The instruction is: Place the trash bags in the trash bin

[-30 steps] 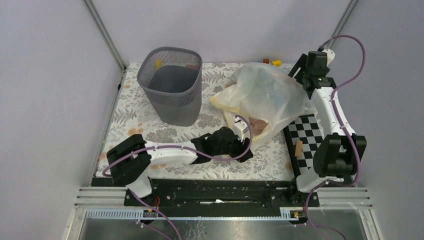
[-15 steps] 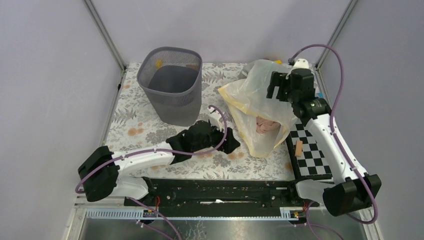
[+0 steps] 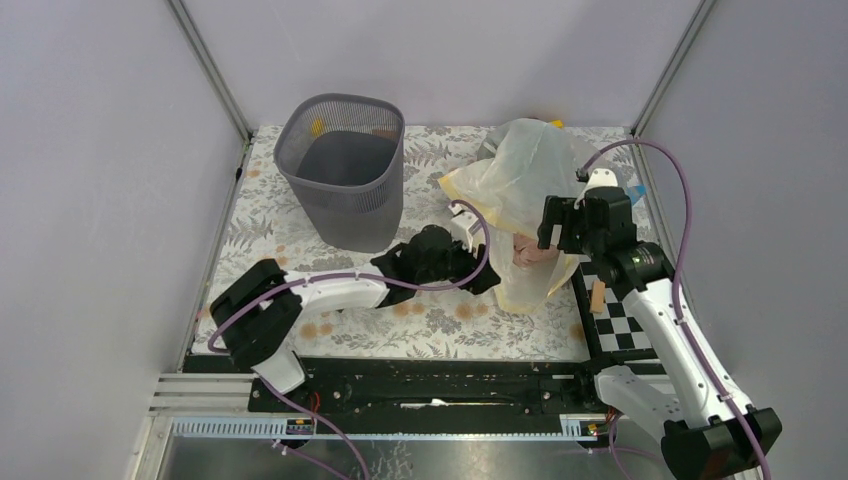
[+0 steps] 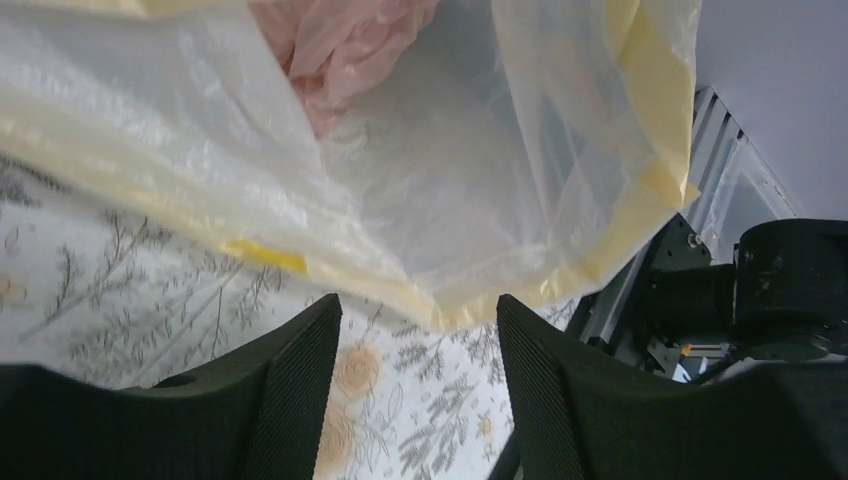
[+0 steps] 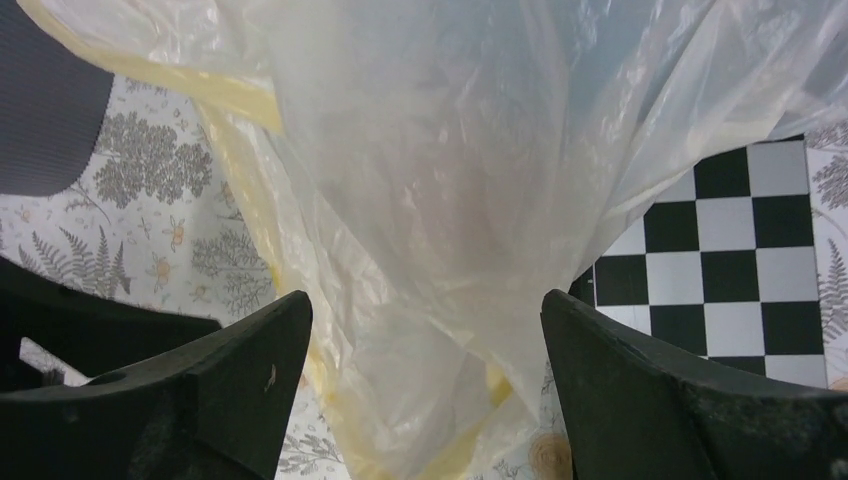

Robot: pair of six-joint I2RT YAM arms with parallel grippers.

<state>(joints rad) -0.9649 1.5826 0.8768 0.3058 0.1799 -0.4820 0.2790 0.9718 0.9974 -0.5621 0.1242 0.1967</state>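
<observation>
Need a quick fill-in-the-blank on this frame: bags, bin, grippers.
1. The pink trash bags are ___ the clear bag.
2. The trash bin stands ___, mouth up.
3. The left gripper and right gripper both have ___ jaws.
4. The band along the clear bag's rim is ___.

Missing words: inside; upright; open; yellow.
</observation>
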